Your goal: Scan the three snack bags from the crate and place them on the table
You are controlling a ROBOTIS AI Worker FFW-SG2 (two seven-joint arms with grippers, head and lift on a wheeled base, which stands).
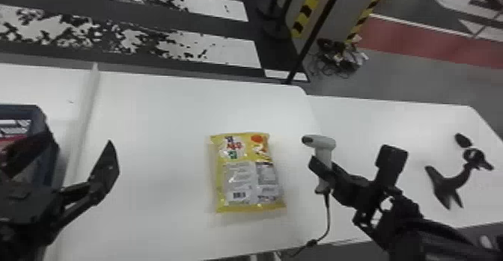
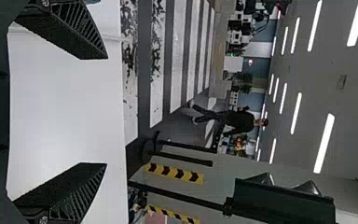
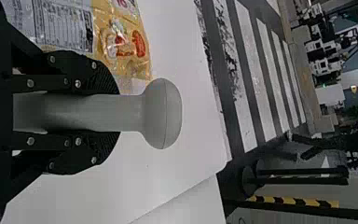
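Snack bag laid out on the table, barcode up; scanner held, scan judged to be in hand.
In the head view, the yellow snack bag [image 1: 245, 174] is seen flat on the white table [image 1: 157, 122], its printed barcode [image 1: 239, 195] exposed; the handheld barcode scanner [image 1: 325, 144] is gripped beside it by the right gripper [image 1: 324, 170], and the left gripper [image 1: 78, 140] is seen near the blue crate [image 1: 53, 166], in which red packaging is partly shown. In the left wrist view, the left fingers are spread wide, with nothing held. In the right wrist view, the scanner's handle is clamped between the right fingers, near the bag. Whether a read has been made cannot be told; if none has, the scanner's nose should next be aimed at the barcode.
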